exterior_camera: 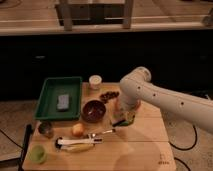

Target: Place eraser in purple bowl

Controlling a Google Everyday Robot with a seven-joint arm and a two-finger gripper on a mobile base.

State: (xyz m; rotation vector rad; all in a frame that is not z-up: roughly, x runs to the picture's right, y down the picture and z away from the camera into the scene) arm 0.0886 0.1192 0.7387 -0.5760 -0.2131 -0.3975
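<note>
Eraser between clamped pincer tips, just right of purple bowl rim.

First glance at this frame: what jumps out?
The big white arm reaches in from the right, its gripper shut and low over the wooden table, just right of the purple bowl. Next, the green tray at the table's left rear, a grey block lying in it.
</note>
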